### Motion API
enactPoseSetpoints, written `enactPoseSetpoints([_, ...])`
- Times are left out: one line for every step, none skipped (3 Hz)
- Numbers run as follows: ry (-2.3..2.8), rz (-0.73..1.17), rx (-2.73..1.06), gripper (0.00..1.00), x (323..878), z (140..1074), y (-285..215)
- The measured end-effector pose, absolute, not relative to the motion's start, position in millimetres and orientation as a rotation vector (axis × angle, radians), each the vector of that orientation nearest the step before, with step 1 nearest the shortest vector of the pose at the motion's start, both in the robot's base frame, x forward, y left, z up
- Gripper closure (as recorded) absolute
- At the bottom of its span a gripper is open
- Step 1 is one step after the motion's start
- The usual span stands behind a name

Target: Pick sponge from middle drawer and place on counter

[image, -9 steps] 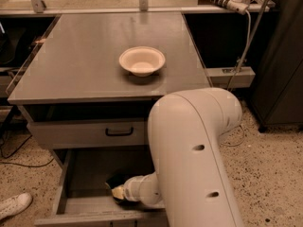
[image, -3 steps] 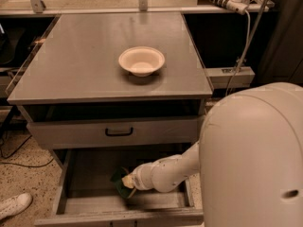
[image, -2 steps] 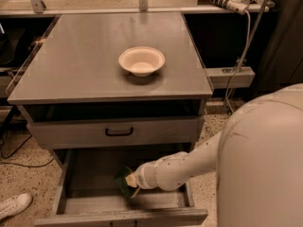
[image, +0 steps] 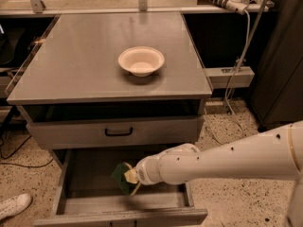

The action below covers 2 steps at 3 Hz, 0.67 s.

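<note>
The sponge (image: 120, 178), dark green face on a pale yellow body, sits at the tip of my gripper (image: 129, 178) over the open middle drawer (image: 87, 176). The gripper is shut on the sponge and holds it well above the drawer's flat grey bottom, near the drawer's middle. My white arm (image: 222, 160) reaches in from the right. The grey counter (image: 80, 65) lies above, at the top of the cabinet.
A cream round bowl (image: 141, 61) stands on the counter, right of its centre. The upper drawer front with the black bar handle (image: 118, 132) is closed just above the gripper. Cables (image: 239, 56) hang at the right. A white shoe (image: 14, 206) lies on the floor at the lower left.
My arm has swung right and drawn back. The gripper, with the sponge in it, has risen well off the drawer bottom and shifted slightly right.
</note>
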State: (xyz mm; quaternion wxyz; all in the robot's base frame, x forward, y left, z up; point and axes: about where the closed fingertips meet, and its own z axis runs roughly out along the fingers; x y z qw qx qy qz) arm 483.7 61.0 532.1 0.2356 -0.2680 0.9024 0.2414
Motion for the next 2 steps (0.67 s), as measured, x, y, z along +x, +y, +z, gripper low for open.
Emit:
enactPoseSetpoints([2.441,0.733,-0.786,1.0,479,564,71])
enactPoseSetpoints([2.414,0.732,-0.828,1.0,472,576,64])
